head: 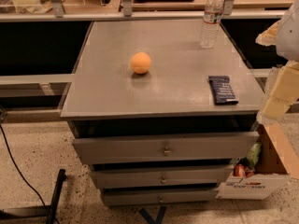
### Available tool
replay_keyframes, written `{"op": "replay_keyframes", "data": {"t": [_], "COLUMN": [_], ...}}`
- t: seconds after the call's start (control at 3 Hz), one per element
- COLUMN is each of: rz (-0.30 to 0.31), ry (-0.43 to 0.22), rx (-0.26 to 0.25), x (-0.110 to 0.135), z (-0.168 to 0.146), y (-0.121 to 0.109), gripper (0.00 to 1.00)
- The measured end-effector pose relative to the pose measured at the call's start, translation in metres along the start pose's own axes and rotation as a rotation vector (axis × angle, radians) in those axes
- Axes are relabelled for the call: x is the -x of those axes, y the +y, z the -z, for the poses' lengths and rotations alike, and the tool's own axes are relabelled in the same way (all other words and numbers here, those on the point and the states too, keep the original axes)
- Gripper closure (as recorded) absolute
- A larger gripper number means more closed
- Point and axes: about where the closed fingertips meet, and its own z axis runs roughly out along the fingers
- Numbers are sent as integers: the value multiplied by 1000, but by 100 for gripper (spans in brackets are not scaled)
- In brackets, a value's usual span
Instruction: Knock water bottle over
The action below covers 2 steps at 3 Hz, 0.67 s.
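Observation:
The water bottle (211, 20) is a clear ribbed plastic bottle with a white cap. It stands upright near the far right corner of the grey cabinet top (177, 55). My gripper (274, 101) is a pale cream shape at the right edge of the camera view. It hangs beside the cabinet's front right corner, well short of the bottle and not touching it.
An orange ball (140, 62) sits mid-top. A dark blue snack packet (222, 89) lies near the front right. The cabinet has three slightly open drawers (163, 148). An open cardboard box (261, 171) with items stands on the floor at right. A rail (140, 15) runs behind.

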Motion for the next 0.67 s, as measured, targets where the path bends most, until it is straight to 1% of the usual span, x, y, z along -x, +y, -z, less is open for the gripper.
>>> {"op": "replay_keyframes", "data": {"t": [0.33, 0.67], "rz": [0, -50], "ry": [0, -25], "rx": [0, 12], "x": [0, -11], "z": [0, -5], "y": [0, -19], "gripper": [0, 0]}}
